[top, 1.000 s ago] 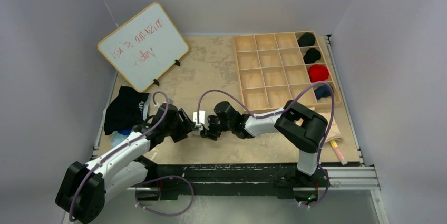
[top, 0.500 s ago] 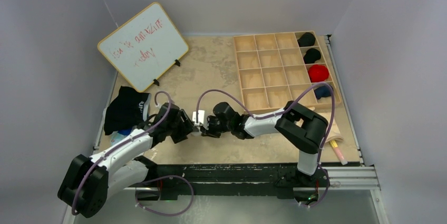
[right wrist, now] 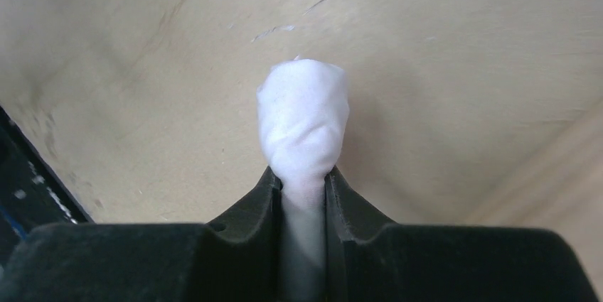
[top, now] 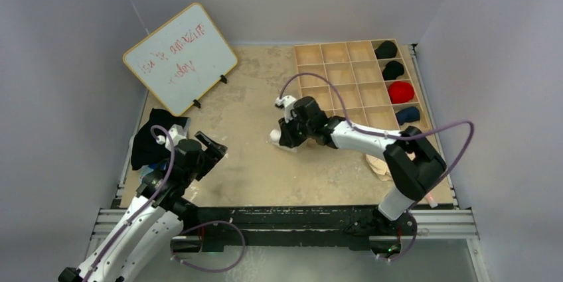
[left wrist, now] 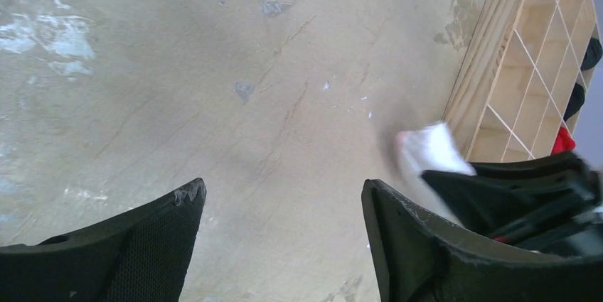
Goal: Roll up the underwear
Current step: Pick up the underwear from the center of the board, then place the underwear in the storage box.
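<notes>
Plain pale grey walls point(top: 80, 3) around a scuffed tan tabletop point(top: 252, 96), soft even light

Open tabletop point(top: 249, 106) centre, whiteboard point(top: 179, 56) far left, wooden tray point(top: 296, 86) far right, dark clothes point(top: 156, 137) left edge

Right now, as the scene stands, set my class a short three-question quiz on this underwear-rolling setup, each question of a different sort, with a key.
1. True or false: the left fingers are closed on a piece of cloth.
2. What do the right fingers pinch? A) a red roll B) a white roll C) a marker
3. Count: how many compartments of the wooden tray hold a rolled garment?

Key: 1 false, they stand apart with nothing between them. 2 B. 3 four, all in the column farthest from the whiteboard.
</notes>
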Tool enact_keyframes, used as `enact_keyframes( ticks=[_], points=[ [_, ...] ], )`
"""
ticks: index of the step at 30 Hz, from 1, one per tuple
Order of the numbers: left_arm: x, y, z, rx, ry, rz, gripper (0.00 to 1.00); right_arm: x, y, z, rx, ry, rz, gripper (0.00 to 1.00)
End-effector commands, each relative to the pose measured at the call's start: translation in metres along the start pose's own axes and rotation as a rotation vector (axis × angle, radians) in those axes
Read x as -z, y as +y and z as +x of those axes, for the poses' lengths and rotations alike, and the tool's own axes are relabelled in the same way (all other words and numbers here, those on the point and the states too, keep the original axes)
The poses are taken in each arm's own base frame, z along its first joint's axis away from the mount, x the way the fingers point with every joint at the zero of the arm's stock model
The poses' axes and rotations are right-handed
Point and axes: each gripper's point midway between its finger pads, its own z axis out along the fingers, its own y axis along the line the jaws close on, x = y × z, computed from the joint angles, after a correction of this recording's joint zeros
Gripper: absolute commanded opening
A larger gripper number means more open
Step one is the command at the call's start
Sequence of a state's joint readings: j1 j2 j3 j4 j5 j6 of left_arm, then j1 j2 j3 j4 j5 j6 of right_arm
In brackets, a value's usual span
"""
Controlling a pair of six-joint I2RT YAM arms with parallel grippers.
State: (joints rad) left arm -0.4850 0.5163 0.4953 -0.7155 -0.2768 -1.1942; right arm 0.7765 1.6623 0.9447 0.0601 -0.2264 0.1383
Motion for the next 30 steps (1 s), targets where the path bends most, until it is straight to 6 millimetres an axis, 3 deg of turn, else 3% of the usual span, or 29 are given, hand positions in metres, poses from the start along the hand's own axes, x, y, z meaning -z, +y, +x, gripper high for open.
enact_keyframes(
  ticks=[1,5,8,13,18,23,30],
  points=[
    [0.009,0.012,-0.007,0.02,-0.034,-0.047,0.79,0.043,-0.012,-0.038,-0.171,-0.048,0.039,0.0],
    [0.005,0.005,0.0,-0.005,0.01,-0.02,0.79,0.077,-0.046,-0.064,-0.232,-0.133,0.121,0.0],
    [0.001,-0.005,0.006,-0.036,0.044,0.015,0.79,0.107,-0.087,-0.071,-0.278,-0.177,0.255,0.0],
    [-0.007,-0.022,0.017,-0.101,0.115,0.064,0.79,0.172,-0.172,-0.06,-0.314,-0.265,0.608,0.0],
    [-0.015,-0.034,0.026,-0.136,0.169,0.105,0.79,0.234,-0.241,-0.039,-0.357,-0.288,0.857,0.0],
    [-0.018,-0.039,0.031,-0.162,0.196,0.123,0.79,0.266,-0.271,-0.022,-0.45,-0.294,0.955,0.0],
    [-0.018,-0.034,0.034,-0.173,0.205,0.119,0.79,0.27,-0.281,0.024,-0.617,-0.217,1.091,0.0]
  ],
)
